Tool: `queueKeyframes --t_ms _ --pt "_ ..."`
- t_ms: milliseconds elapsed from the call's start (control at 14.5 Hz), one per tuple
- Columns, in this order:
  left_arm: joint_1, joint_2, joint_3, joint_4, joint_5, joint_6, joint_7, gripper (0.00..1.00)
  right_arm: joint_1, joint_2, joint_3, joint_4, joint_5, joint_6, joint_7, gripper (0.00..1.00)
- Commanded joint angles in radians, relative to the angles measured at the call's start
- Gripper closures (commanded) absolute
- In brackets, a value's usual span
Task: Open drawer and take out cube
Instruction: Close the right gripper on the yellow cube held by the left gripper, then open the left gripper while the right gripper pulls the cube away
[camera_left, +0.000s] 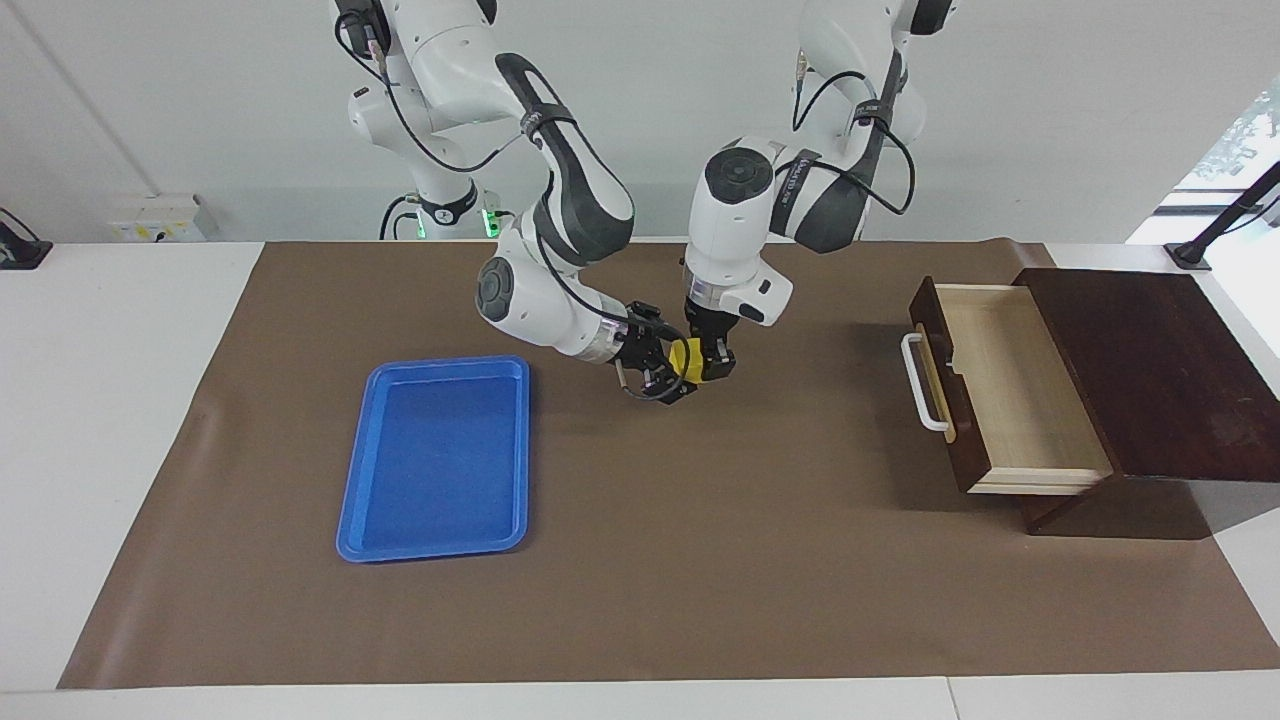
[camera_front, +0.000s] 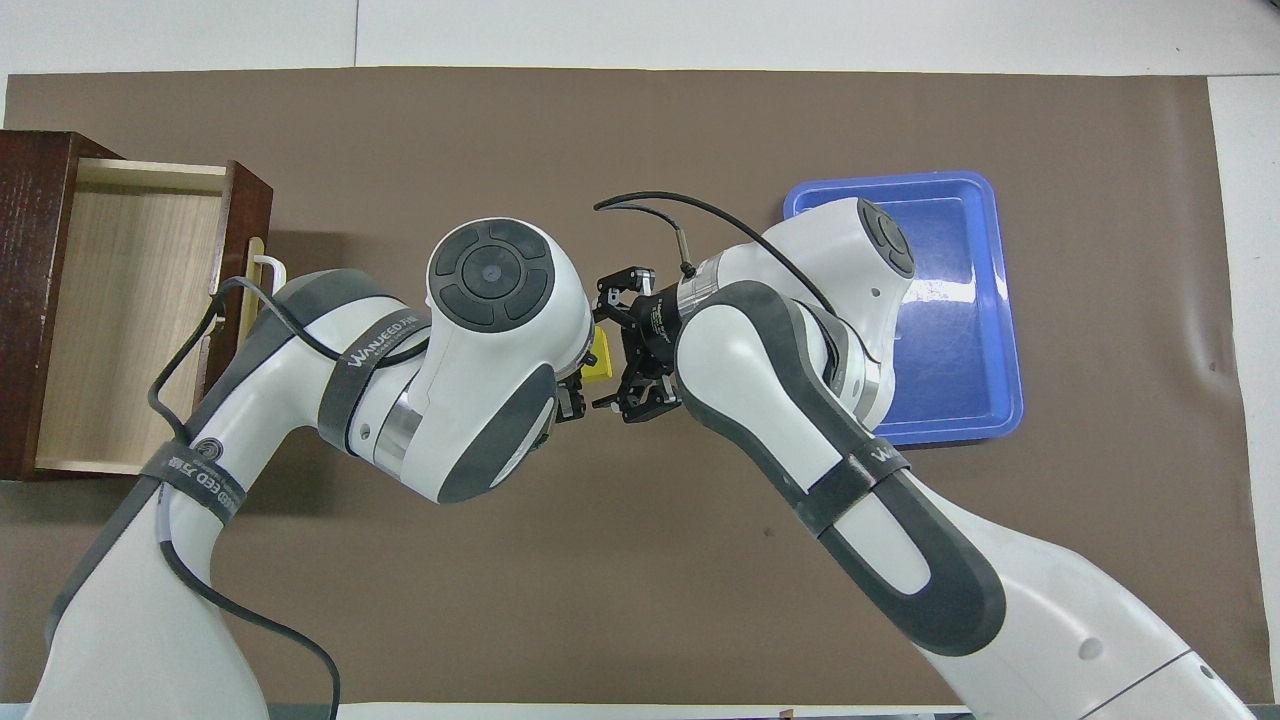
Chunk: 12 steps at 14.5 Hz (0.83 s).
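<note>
The drawer (camera_left: 1010, 390) of the dark brown box (camera_left: 1150, 370) stands pulled out at the left arm's end of the table, and its pale wood interior (camera_front: 130, 320) is bare. The small yellow cube (camera_left: 683, 360) is up in the air over the middle of the mat. My left gripper (camera_left: 707, 372) points down and is shut on it. My right gripper (camera_left: 668, 380) comes in sideways and its open fingers sit around the cube (camera_front: 601, 358). In the overhead view the left arm's wrist hides most of the left gripper.
A blue plastic tray (camera_left: 345, 520) lies on the brown mat toward the right arm's end of the table, and it shows partly under the right arm in the overhead view (camera_front: 1010, 330). The drawer's white bar handle (camera_left: 922, 385) faces the middle of the mat.
</note>
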Motion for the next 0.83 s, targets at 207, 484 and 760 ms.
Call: queueKeyframes --t_ms 207,484,760 --pt "-0.014 -0.013 0.014 -0.017 0.015 0.015 0.006 1.0 -0.01 -0.011 0.003 -0.026 0.023 0.015 -0.012 1.0" --pt "-0.013 -0.013 0.014 -0.017 0.015 0.013 0.016 1.0 -0.008 -0.011 0.003 -0.023 0.023 0.018 -0.026 1.0" --pt "-0.007 -0.011 0.014 -0.012 0.015 0.012 0.026 0.81 -0.01 -0.009 0.003 -0.018 0.025 0.017 -0.028 1.0"
